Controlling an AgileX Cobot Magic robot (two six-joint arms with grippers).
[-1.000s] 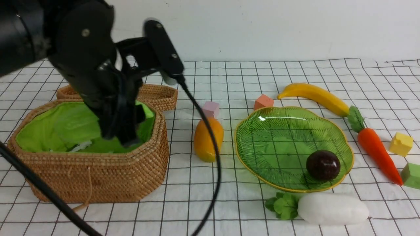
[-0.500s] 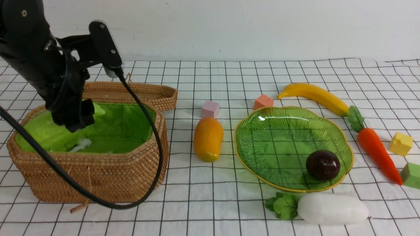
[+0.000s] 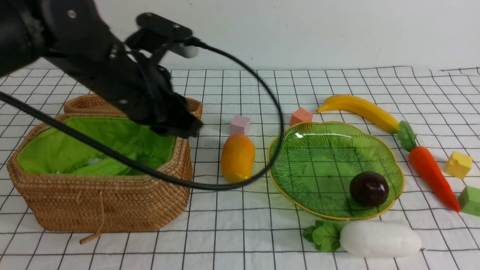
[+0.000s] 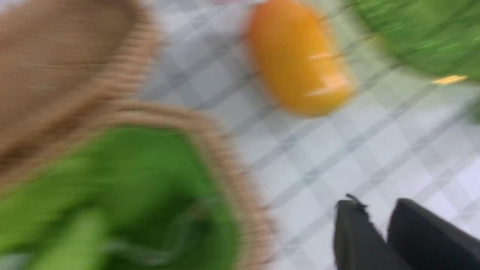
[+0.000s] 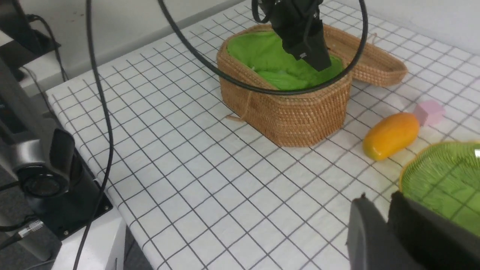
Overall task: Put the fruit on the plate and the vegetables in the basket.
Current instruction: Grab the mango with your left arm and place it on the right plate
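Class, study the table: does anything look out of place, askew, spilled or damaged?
Nothing is spilled or broken. One oddity: the left arm's black cable sags in a loop low over the basket, where it might snag on the rim. A loose cord also dangles down the basket's front wall onto the cloth.

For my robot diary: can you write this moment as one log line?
left gripper: empty, above basket | mangosteen: on plate | mango, banana, carrot, radish: on cloth
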